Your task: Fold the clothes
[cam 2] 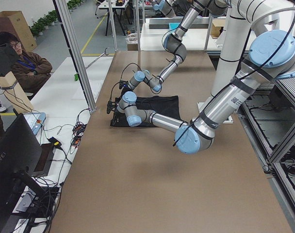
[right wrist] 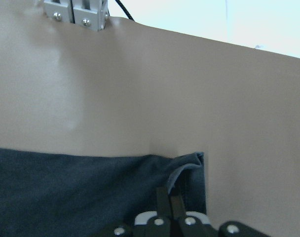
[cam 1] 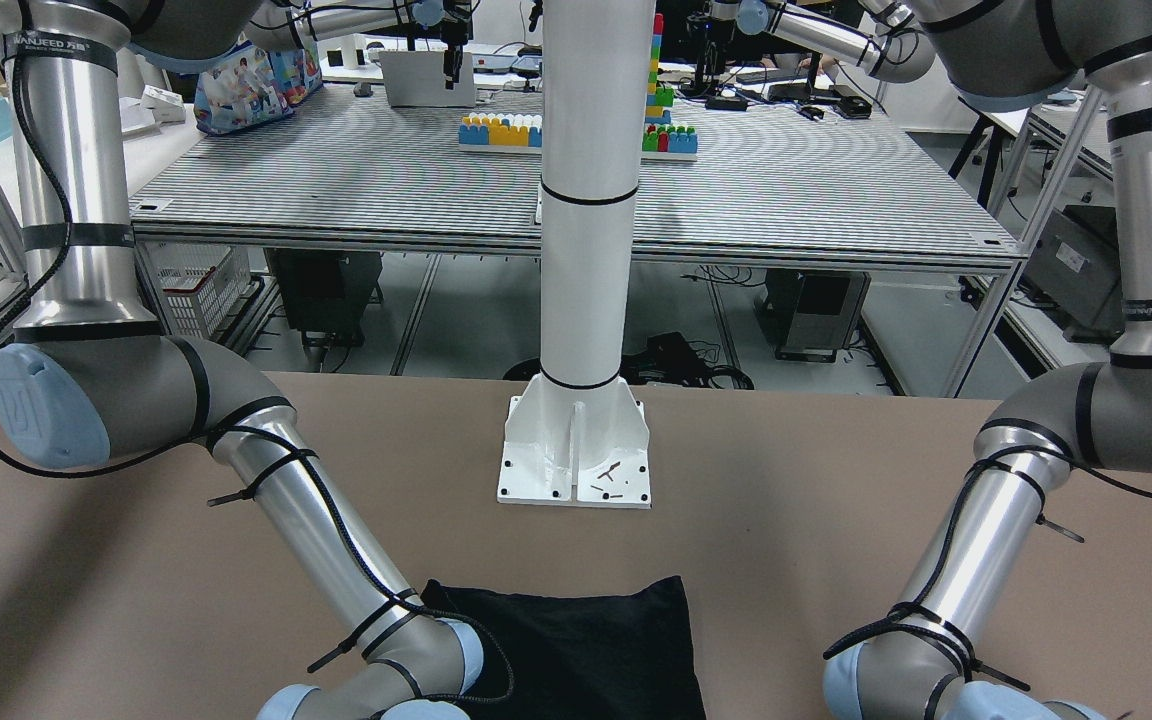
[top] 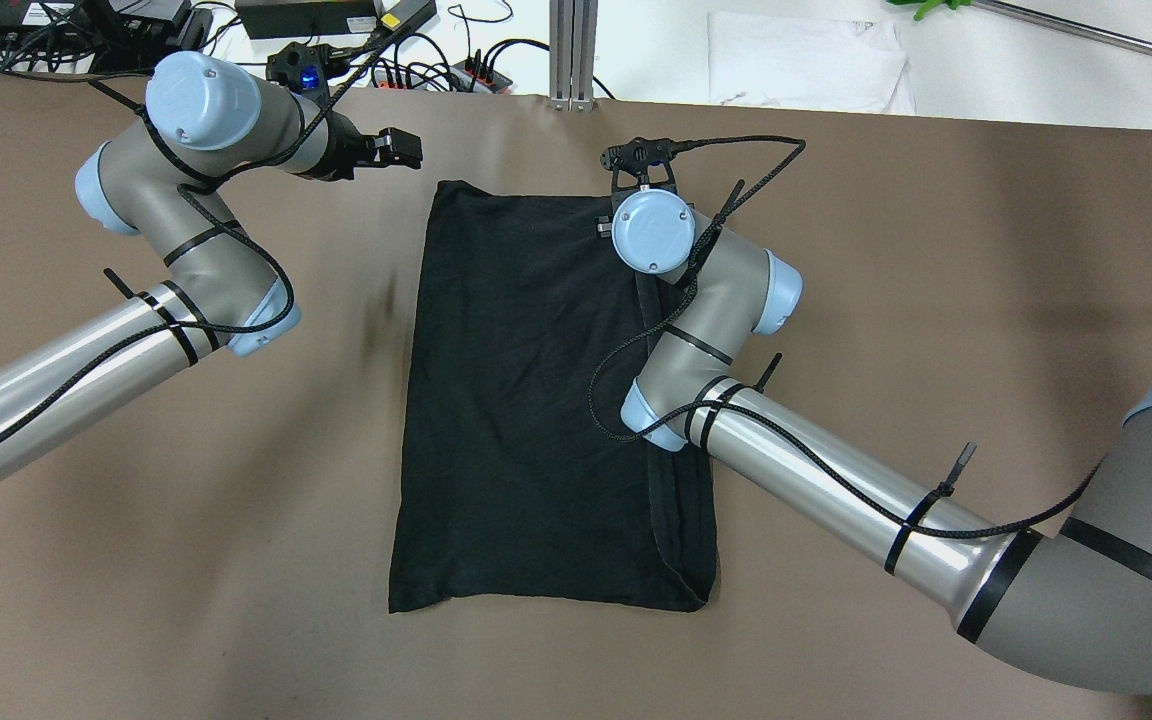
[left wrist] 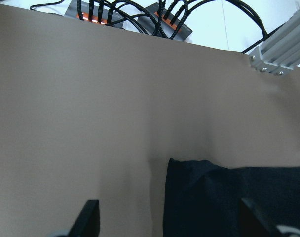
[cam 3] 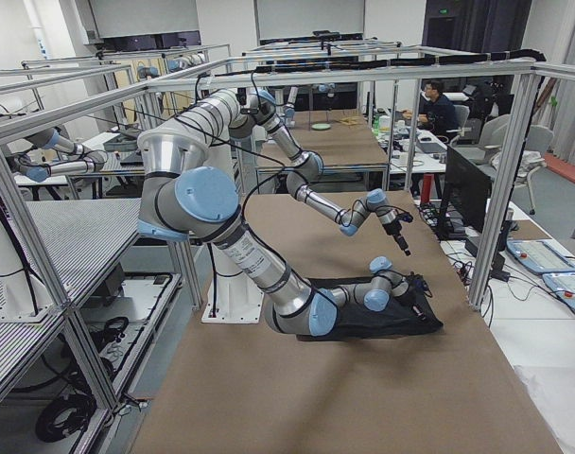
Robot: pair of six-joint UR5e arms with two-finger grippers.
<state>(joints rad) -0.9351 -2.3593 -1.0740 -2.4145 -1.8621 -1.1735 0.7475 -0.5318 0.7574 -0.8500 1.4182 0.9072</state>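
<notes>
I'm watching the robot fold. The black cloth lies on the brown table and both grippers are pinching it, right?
Not both. Only the right gripper pinches the black cloth. The left wrist view shows the left gripper open, holding nothing. The cloth does lie on the brown table.

- Left arm (top: pixel 36 390), right arm (top: pixel 836 490): polished silver tubes, grey joint housings, black bands at the seams.
- Joint caps (top: pixel 650 231): round, pale blue.
- Cable (top: pixel 756 139): black, braided, one along each arm, strapped on with black zip ties (top: pixel 948 475).
- Lettered band (cam 1: pixel 61 45): black with white print, on the upper tube.
- Label (cam 2: pixel 236 101): white with dark print, on the left arm's tube.
- Column (cam 1: pixel 586 190): white, round, black rings; ribbed white base plate (cam 1: pixel 536 480) with dark screws at its corners.
- Left gripper (left wrist: pixel 172 219): two black fingers.
- Right gripper (right wrist: pixel 168 197): black fingers, silver screws (right wrist: pixel 185 220).
</notes>
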